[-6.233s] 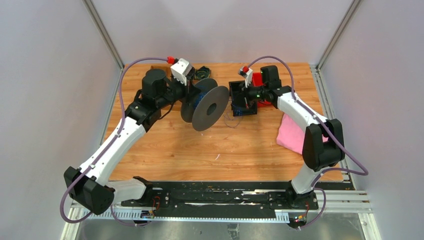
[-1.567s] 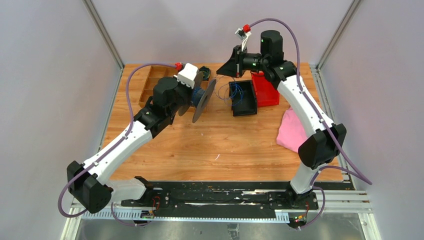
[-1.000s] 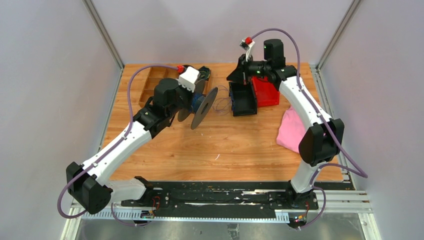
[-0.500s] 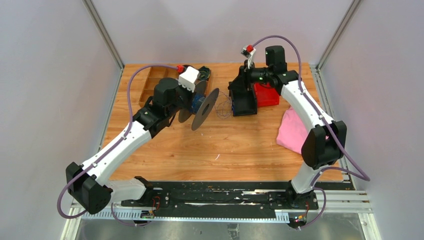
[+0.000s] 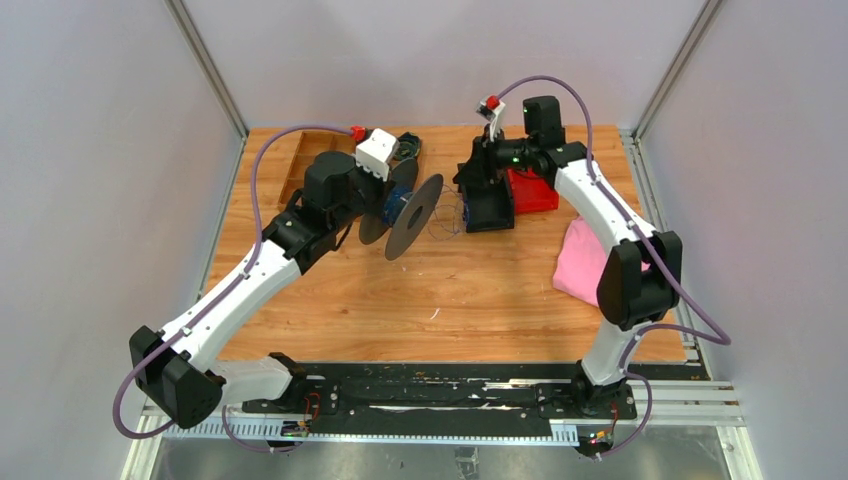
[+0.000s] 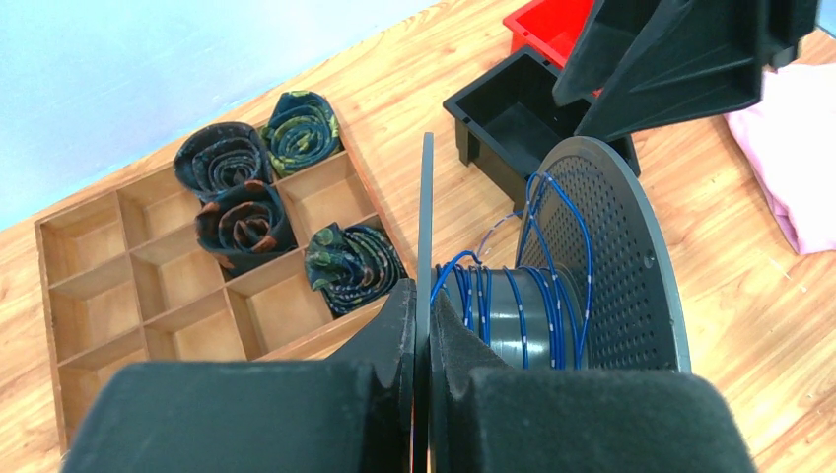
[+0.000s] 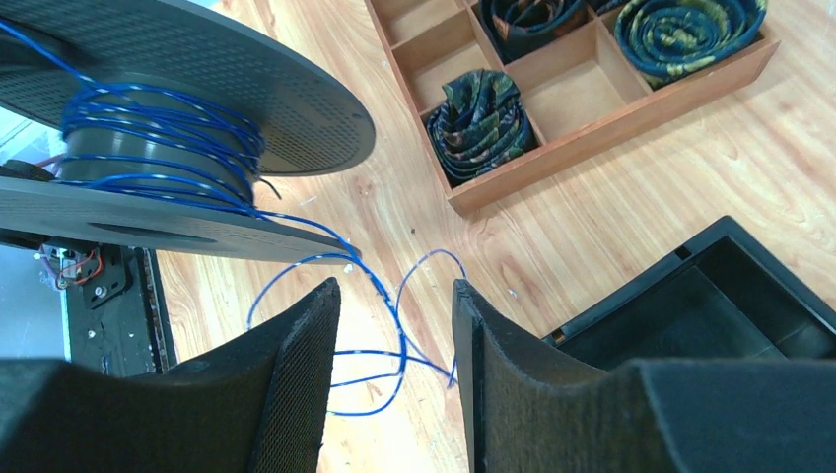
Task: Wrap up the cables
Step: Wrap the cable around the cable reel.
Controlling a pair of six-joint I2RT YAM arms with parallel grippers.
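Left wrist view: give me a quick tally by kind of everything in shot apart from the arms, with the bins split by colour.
grey spool: 1
blue cable: 1
black bin: 1
red bin: 1
wooden tray: 1
rolled fabric bundles: 4
pink cloth: 1
Total: 10

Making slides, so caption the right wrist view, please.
Open right tool poised over loose blue cable trailing from the grey spool onto the wooden table.
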